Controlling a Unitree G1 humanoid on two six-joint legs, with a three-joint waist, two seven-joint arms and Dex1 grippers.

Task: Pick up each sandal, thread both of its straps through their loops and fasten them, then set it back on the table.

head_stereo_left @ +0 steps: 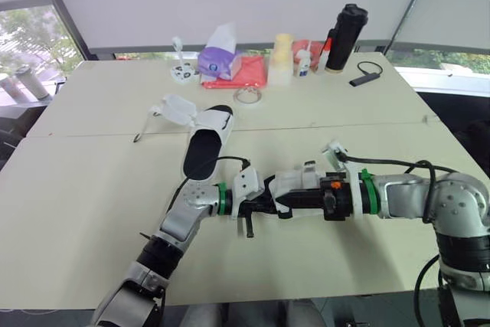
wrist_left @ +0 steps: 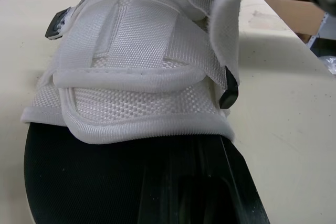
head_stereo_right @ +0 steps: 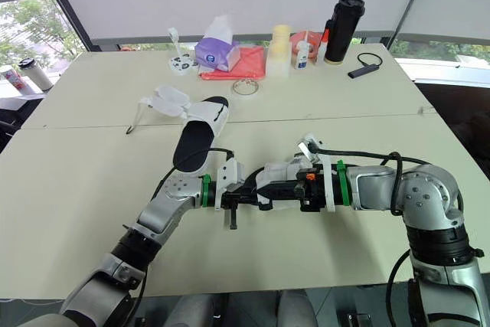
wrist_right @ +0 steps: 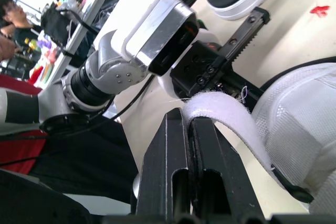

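Both arms meet mid-surface over the pale beige surface [head_stereo_left: 92,212], with the white mesh sandal with a black insole [wrist_left: 142,77] between them, nearer my side than the clutter.

Left gripper [head_stereo_left: 264,206] is on the sole end. In the left wrist view I see its dark fingers lying against the black insole, closed on the sandal as far as I can tell. The finger edges are hard to separate from the insole.

Right gripper [wrist_right: 190,121] is pinched tight on the white hook-and-loop strap [wrist_right: 220,109], with no gap between its fingers. The strap arcs from the gripper back to the mesh upper.

On the upper, one strap lies folded flat across the mesh. A black plastic buckle [wrist_left: 229,95] shows at the edge, under the lifted strap. I can't tell whether that strap passes through it.

The second white sandal [head_stereo_left: 208,142] lies on the surface beyond the left arm, insole up, with its straps flung open to the side. It is apart from both grippers.

At the far edge are a purple tissue box [head_stereo_left: 218,59] on a red cloth [head_stereo_left: 249,76], a cream cylinder [head_stereo_left: 282,57] and a tall black bottle [head_stereo_left: 346,36].
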